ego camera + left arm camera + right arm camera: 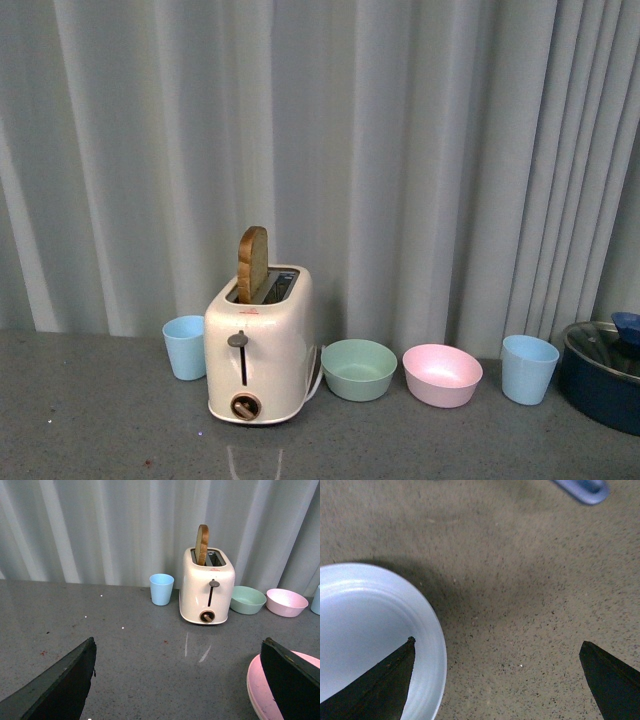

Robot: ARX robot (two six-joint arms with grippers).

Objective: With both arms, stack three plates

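A pink plate (pixel 262 687) lies flat on the grey counter in the left wrist view, partly hidden behind one dark finger (pixel 292 680). My left gripper (pixel 177 677) hangs open above bare counter beside that plate, nothing between its fingers. In the right wrist view a light blue plate (pixel 365 630) lies on the speckled counter, with one finger (pixel 380 685) over its rim. My right gripper (pixel 497 677) is open and empty over the counter next to it. The cream plate is out of view. The front view shows no plates and neither arm.
A cream toaster (pixel 258 345) with a slice of toast stands at the back by the curtain. Beside it are two light blue cups (pixel 185 346) (pixel 528 368), a green bowl (pixel 358 369), a pink bowl (pixel 441 374) and a dark blue pot (pixel 605 372). A blue object (pixel 582 490) lies near the right gripper.
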